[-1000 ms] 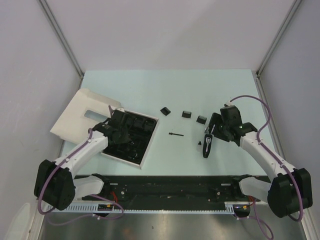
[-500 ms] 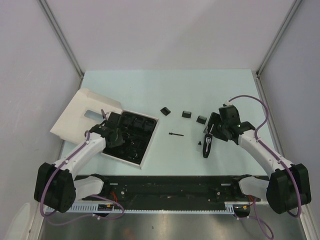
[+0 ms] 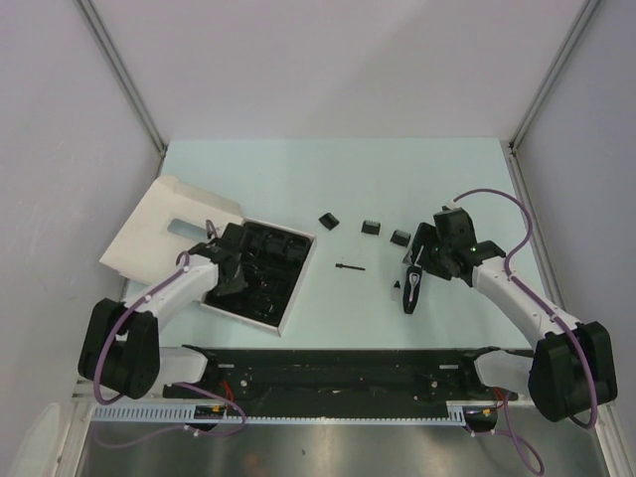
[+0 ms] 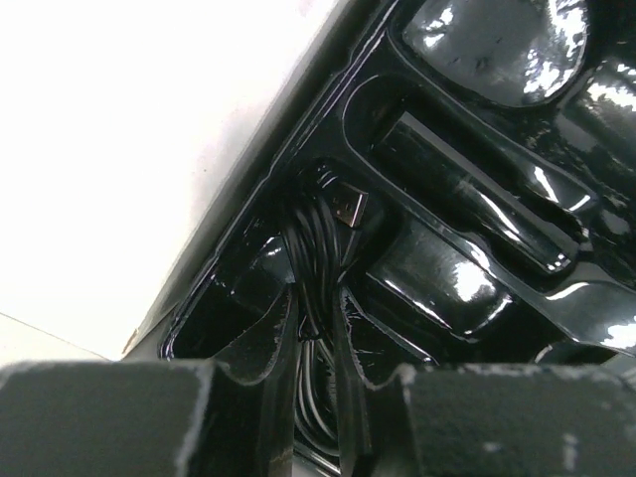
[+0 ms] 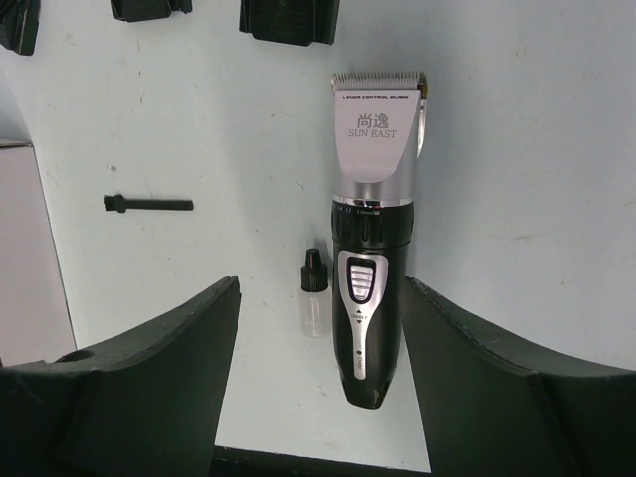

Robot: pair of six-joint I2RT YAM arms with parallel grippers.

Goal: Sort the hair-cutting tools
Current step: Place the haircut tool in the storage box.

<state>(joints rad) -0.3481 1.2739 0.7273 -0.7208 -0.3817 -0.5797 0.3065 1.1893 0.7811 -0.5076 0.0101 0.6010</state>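
My left gripper (image 4: 316,343) reaches into the black tray (image 3: 281,294) and is shut on the coiled black cable (image 4: 316,263), which runs up between its fingers; in the top view this gripper (image 3: 235,270) sits at the tray's left side. The black-and-silver clipper (image 5: 373,248) lies on the table, blade pointing away, between the fingers of my open right gripper (image 5: 320,288), which hovers over it without touching it. In the top view the clipper (image 3: 411,288) lies just below the right gripper (image 3: 423,260). Three comb guards (image 3: 328,220) (image 3: 371,228) (image 3: 401,238) and the tiny brush (image 3: 350,267) lie mid-table.
A small clear bottle with a black cap (image 5: 314,298) stands close to the clipper's left side. The flat white lid (image 3: 164,231) lies open behind and left of the tray. Side walls close in the table left and right.
The left arm has swung its elbow toward the back while its gripper stays in the tray on the cable. The right arm has hardly moved.
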